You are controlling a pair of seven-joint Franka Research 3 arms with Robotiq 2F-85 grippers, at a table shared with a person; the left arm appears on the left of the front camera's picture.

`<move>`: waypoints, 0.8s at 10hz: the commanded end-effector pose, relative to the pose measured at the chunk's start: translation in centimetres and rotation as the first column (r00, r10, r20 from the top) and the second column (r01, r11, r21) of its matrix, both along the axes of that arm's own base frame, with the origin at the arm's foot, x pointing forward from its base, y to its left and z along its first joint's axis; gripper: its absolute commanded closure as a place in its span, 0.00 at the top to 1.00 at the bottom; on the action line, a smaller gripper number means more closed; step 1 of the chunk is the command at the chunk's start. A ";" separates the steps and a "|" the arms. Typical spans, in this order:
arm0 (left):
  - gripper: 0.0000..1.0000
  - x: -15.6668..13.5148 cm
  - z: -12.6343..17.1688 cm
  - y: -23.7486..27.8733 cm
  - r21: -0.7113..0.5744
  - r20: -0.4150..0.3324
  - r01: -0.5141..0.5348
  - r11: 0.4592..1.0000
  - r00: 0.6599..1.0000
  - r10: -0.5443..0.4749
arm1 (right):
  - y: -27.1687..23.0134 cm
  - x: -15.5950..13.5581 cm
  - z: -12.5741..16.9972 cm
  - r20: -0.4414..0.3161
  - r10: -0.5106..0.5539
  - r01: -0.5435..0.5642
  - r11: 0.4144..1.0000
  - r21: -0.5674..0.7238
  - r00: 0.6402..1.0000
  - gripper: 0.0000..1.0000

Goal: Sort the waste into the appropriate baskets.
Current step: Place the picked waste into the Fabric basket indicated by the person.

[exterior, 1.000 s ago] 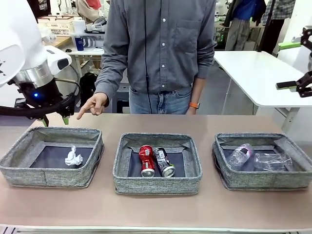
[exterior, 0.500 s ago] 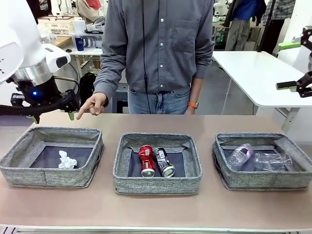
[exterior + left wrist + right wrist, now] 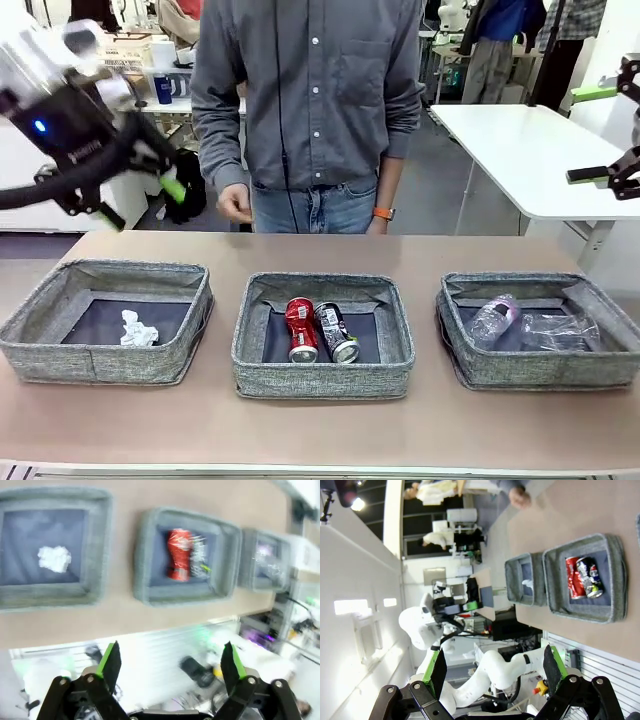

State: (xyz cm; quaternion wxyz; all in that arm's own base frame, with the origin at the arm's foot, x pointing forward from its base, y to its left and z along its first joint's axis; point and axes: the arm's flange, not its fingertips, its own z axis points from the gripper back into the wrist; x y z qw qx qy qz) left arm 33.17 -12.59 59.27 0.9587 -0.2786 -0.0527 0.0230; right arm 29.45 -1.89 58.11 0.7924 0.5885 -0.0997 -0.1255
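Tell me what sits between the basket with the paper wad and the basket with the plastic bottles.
In the front view, the middle basket sits between them, holding the red can and the black-and-silver can side by side, with bare table on either side.

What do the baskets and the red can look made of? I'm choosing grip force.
Left basket: grey woven fabric, matte; walls sag slightly, so likely soft. Red can: probably thin metal, glossy, with a silver rim and a dented-looking body.

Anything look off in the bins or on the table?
Nothing stands out. Paper wad lies in the left bin, both cans in the middle bin, both bottles in the right bin. No spills.
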 end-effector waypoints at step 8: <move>1.00 0.7 -2.2 6.8 -0.729 -0.267 -0.150 0.668 0.961 -0.075 | 0.2 0.3 0.1 0.013 -0.013 0.013 1.000 0.013 1.000 1.00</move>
